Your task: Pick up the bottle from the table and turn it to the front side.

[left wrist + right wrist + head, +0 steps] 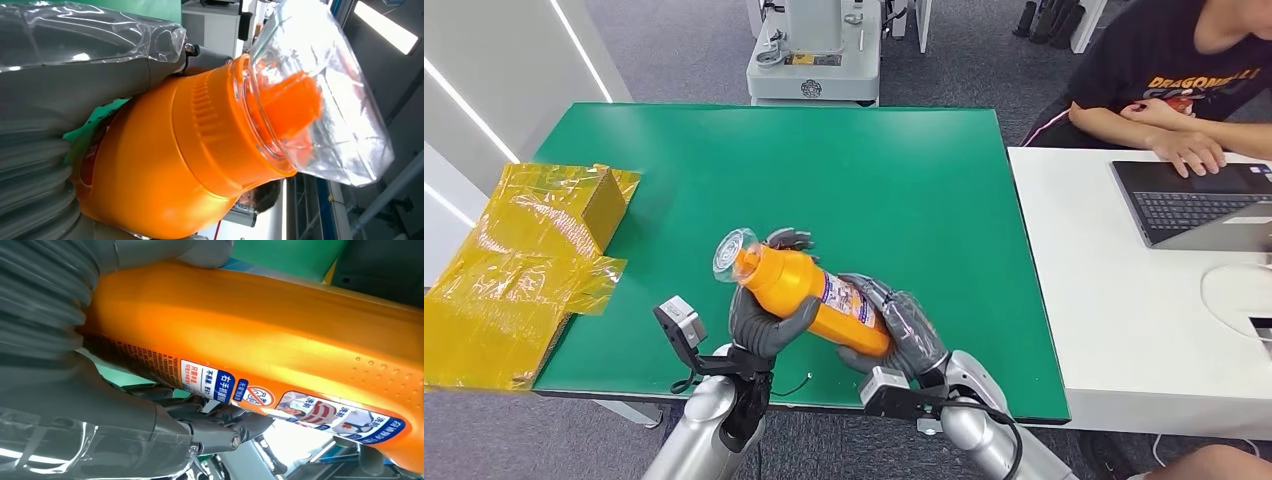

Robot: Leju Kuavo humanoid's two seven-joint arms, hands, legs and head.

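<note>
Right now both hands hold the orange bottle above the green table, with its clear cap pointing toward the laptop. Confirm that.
Not quite. Both the left hand and the right hand hold the orange bottle above the green table, but the clear cap points away from the laptop, toward the yellow packaging. The head view shows it.

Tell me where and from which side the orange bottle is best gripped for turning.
Judging by its pose, grip the orange bottle at both ends of its body, from below. It lies tilted above the green table, its clear cap pointing up and away. The left hand cups the wide shoulder under the cap; the right hand holds the base end. The label stays uncovered between them.
</note>
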